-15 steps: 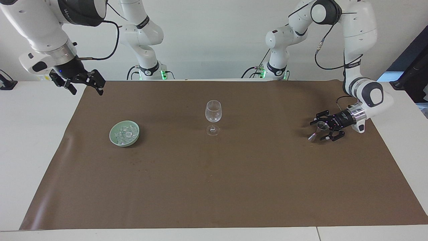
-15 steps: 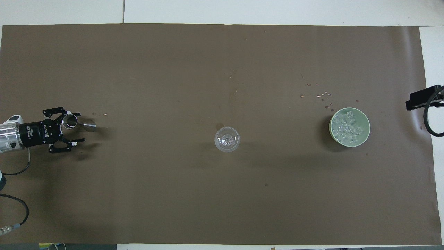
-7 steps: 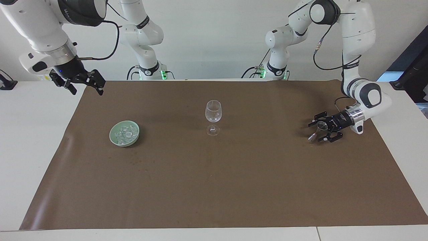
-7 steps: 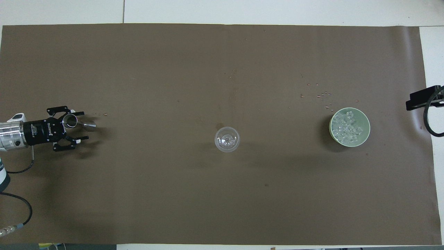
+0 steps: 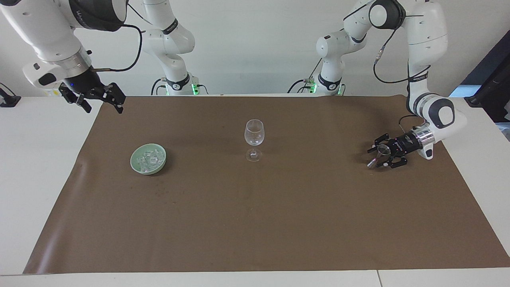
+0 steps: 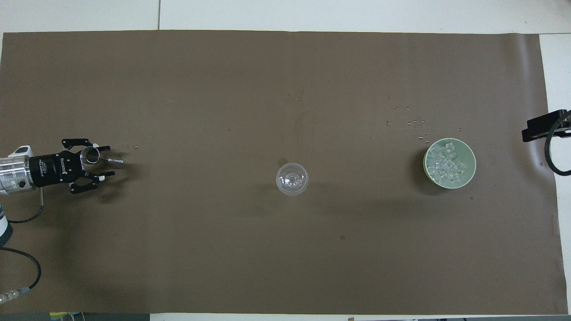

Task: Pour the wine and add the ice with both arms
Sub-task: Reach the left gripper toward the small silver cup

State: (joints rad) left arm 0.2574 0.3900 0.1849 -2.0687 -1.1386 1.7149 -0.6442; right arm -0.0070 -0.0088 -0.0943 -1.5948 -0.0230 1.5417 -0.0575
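An empty clear wine glass (image 5: 254,133) (image 6: 291,179) stands mid-mat. Toward the right arm's end sits a green bowl (image 5: 132,161) (image 6: 466,154) heaped with ice (image 5: 150,159) (image 6: 446,166). Toward the left arm's end a small metal measuring cup (image 5: 383,150) (image 6: 90,156) stands on the mat. My left gripper (image 5: 374,158) (image 6: 110,160) lies low and level around it, jaws narrowed, a gap still showing on one side. My right gripper (image 5: 97,99) hangs open and waits above the mat's right edge. Wine is out of view.
A brown mat (image 5: 255,219) covers most of the white table. Small specks (image 6: 415,122) lie on the mat just farther from the robots than the bowl. A few more lie beside the measuring cup (image 6: 128,146).
The left gripper's jaws have drawn in around the measuring cup and the hand has shifted slightly. The right arm, glass and bowl have not moved.
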